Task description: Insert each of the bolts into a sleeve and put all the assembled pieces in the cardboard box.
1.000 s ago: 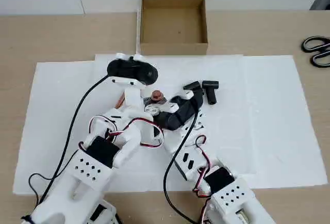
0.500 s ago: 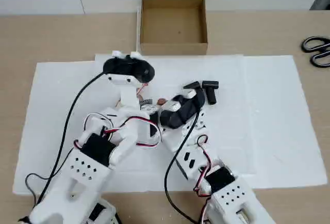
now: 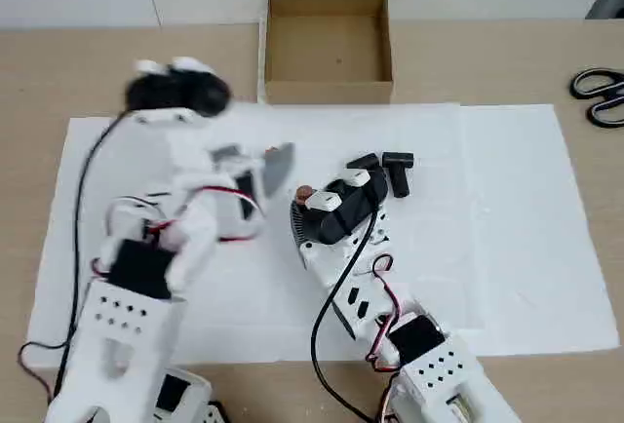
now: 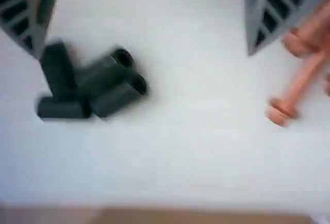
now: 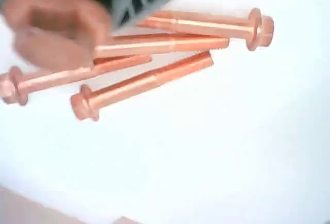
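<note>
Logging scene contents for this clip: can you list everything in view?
box: 1, brown cardboard, far side of the table
sleeves: about 4, black, heaped on the sheet
bolts: 4, copper, lying together on the sheet
held bolt: 1, copper, apparently in the right hand
sheet: 1, white, covering the table's middle
scissors: 1, black, at the table's right edge
table: 1, tan
left hand: open, above the sheet between the sleeves and bolts
right hand: shut, beside the sleeves
</note>
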Controlling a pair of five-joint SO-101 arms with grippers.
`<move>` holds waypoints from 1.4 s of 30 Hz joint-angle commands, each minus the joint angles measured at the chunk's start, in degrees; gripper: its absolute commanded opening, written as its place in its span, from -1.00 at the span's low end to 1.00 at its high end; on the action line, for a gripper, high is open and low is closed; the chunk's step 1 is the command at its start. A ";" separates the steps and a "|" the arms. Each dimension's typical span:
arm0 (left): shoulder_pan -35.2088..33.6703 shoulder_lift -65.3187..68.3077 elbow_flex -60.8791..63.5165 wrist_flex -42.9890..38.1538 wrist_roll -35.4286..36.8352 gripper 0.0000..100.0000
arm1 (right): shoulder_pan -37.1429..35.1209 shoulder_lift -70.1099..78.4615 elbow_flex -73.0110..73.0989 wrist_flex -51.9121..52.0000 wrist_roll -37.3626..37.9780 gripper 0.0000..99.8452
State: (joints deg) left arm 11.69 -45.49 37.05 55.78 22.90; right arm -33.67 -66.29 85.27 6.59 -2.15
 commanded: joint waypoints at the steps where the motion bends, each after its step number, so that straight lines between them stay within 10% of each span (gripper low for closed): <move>1: -5.71 -0.70 -3.74 2.64 -1.49 -0.51 | 2.42 -0.66 -1.67 0.48 0.18 -0.99; 9: -12.48 -0.70 -5.67 20.04 -19.78 -0.51 | 13.93 13.85 -32.62 23.25 0.53 -0.99; 30: -22.07 -0.70 -5.32 31.91 -20.22 -0.51 | 20.70 108.62 -130.29 18.77 3.78 -0.99; 42: -22.07 -0.70 -5.32 32.44 -20.22 -0.51 | 20.79 135.60 -158.77 19.03 3.87 -0.98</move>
State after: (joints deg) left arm -9.93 -45.49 34.24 87.96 3.03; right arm -13.27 68.84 -65.76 27.25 1.01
